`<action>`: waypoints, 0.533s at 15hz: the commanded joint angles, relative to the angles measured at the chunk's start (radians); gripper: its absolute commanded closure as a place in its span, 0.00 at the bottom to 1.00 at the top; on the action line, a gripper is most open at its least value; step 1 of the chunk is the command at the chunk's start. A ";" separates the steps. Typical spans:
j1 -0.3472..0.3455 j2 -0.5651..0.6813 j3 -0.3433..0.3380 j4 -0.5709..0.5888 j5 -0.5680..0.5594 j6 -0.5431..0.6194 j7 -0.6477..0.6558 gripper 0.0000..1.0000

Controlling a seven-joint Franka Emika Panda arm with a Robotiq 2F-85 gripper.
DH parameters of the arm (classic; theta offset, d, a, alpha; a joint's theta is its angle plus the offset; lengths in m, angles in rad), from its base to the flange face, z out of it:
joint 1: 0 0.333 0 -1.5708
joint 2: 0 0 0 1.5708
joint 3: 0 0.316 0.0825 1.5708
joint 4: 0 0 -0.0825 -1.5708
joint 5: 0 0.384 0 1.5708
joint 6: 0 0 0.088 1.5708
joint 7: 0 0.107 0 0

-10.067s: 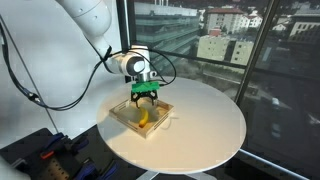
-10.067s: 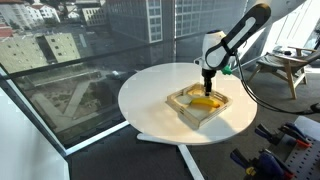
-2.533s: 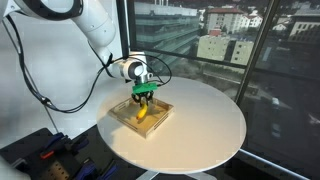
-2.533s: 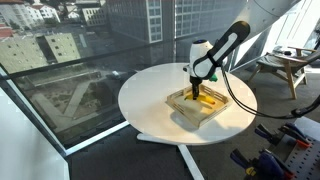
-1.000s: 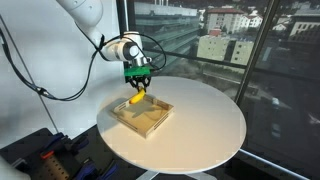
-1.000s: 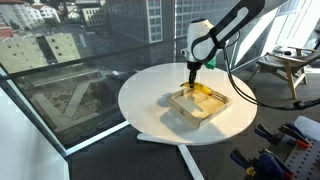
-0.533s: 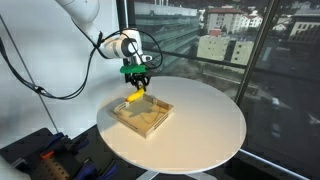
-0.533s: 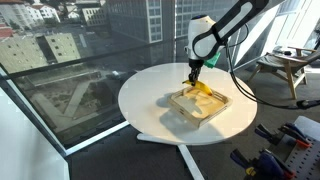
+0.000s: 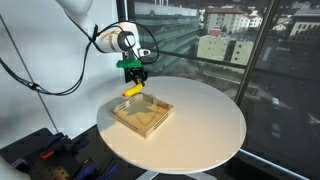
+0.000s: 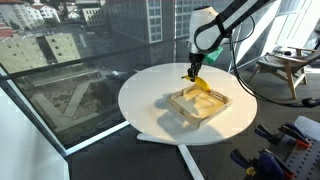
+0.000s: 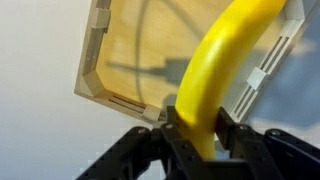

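Observation:
A yellow banana (image 11: 218, 70) hangs in my gripper (image 11: 199, 128), whose two black fingers are shut on its upper end. In both exterior views the banana (image 9: 132, 91) (image 10: 195, 81) dangles below the gripper (image 9: 133, 75) (image 10: 192, 70), well above the table. A shallow wooden tray (image 9: 141, 115) (image 10: 202, 104) lies on the round white table (image 9: 195, 130) (image 10: 145, 95), below and a little to the side of the banana. In the wrist view the tray (image 11: 108, 60) lies far below, and no object shows inside it.
Tall windows surround the table, with city buildings outside. A rack of tools (image 9: 55, 160) sits on the floor beside the table, and a wooden chair (image 10: 290, 65) stands behind it. The robot's cable loops near the wrist.
The gripper has risen further with the banana, lifting it clear of the tray and away from the tray's centre.

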 commanded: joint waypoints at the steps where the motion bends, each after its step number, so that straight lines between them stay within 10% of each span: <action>1: -0.007 -0.071 0.014 -0.054 0.035 -0.002 0.013 0.84; 8: -0.015 -0.156 0.020 -0.119 0.087 0.017 0.006 0.84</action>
